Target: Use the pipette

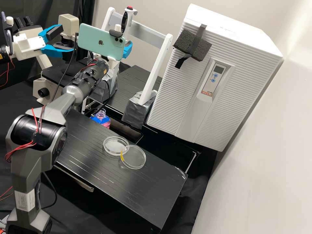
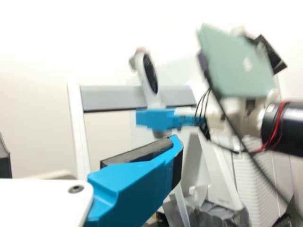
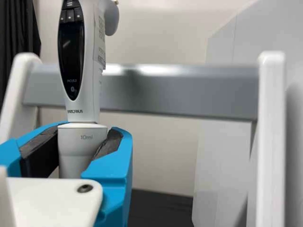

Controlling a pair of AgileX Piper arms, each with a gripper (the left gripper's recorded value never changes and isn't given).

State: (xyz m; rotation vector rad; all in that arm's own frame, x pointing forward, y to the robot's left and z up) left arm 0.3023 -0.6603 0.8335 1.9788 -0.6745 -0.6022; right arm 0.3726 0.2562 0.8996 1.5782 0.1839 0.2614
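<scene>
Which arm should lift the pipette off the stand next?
Neither. The right gripper clasps the pipette in the air by the stand; the left gripper hangs open, off to the side.

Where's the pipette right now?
High view, top centre: the pipette stands upright at the grey rack bar, behind the green phone, its lower barrel between the jaws of the right gripper.

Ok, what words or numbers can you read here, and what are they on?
"10ml": on the white collar of the pipette, where the right hand grips it.
Print on and under the pipette's dark screen: too small to read surely.
Red word on the control panel of the white machine: "EYELA".
Green phone: a logo, no words.
</scene>
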